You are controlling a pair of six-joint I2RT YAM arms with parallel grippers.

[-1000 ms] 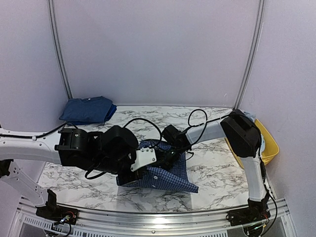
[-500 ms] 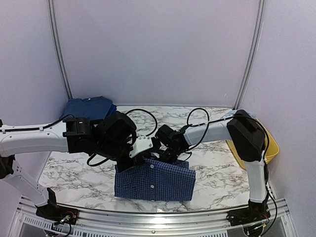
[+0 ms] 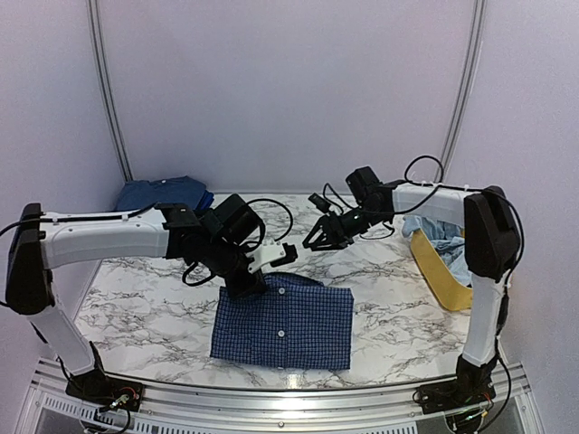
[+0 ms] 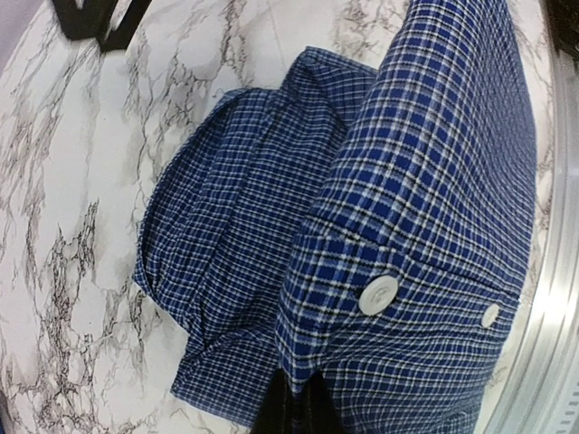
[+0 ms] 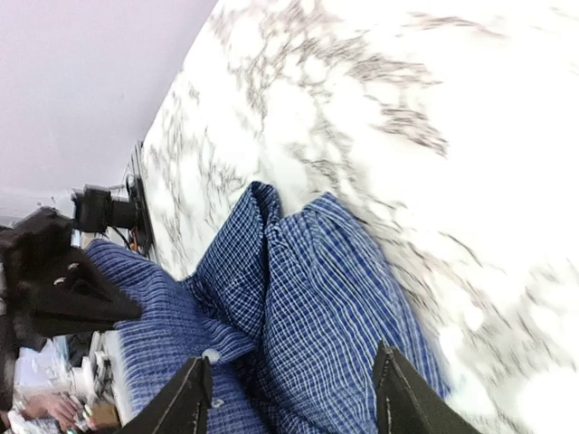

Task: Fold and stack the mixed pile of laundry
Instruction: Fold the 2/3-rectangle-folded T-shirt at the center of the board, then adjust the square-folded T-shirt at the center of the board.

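The navy small-check button-up shirt (image 3: 282, 322) hangs from my left gripper, partly lifted off the marble table, buttons up. My left gripper (image 3: 251, 286) sits at its back edge. In the left wrist view the left gripper (image 4: 304, 411) is shut on a fold of the shirt (image 4: 425, 181). My right gripper (image 3: 318, 240) is open and empty, raised above the table behind the shirt. In the right wrist view it (image 5: 294, 398) is spread wide over the shirt (image 5: 308, 307). A folded dark-blue piece (image 3: 163, 197) lies at the back left. Light-blue garments (image 3: 450, 237) lie in the tub.
The yellow plastic tub (image 3: 441, 282) stands tilted at the table's right edge. Cables loop over both arms above the table's middle. A metal rail (image 3: 289, 402) runs along the near edge. Pale walls close in the back and sides.
The shirt has gone from a bunched heap held by both grippers to hanging from the left gripper alone, partly lifted. The right gripper has let go and moved up and back to the right. The left arm has drawn back.
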